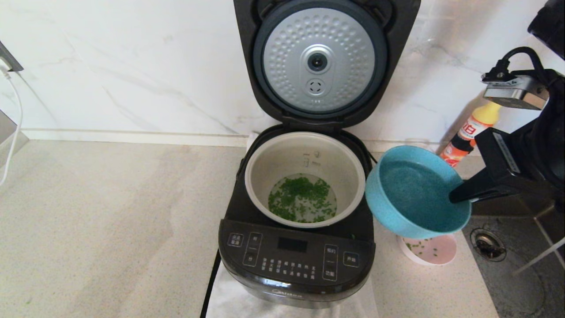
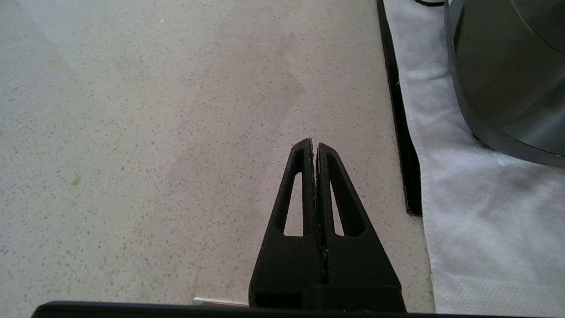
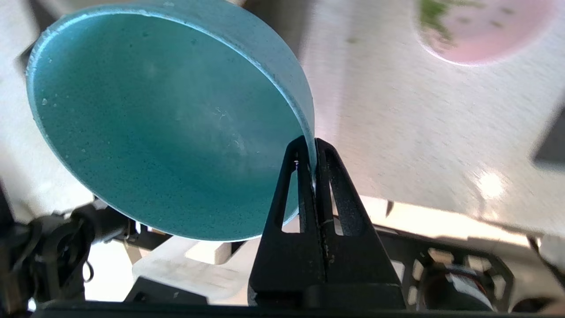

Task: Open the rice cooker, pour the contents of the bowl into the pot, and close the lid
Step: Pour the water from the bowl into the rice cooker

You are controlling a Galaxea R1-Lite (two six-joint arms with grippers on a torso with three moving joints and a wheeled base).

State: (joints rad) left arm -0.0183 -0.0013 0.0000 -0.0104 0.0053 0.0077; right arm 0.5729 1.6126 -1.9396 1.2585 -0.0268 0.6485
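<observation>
The black rice cooker (image 1: pixel 295 260) stands in the middle with its lid (image 1: pixel 320 62) swung up, dimpled silver plate facing me. Its pale pot (image 1: pixel 304 176) holds water and green bits at the bottom. Just right of the pot, in the air, hangs a blue bowl (image 1: pixel 415 194) (image 3: pixel 163 123), tilted and empty. My right gripper (image 1: pixel 457 196) (image 3: pixel 312 152) is shut on the bowl's rim. The left gripper (image 2: pixel 314 143) is shut on nothing, over bare counter left of the cooker's base (image 2: pixel 507 75), out of the head view.
A small pink bowl (image 1: pixel 430 249) with a few green bits sits on the counter under the blue bowl. An orange-labelled bottle (image 1: pixel 468 134) stands against the back wall. A sink with a drain (image 1: pixel 487 243) lies at right. White cloth (image 2: pixel 476 212) lies under the cooker.
</observation>
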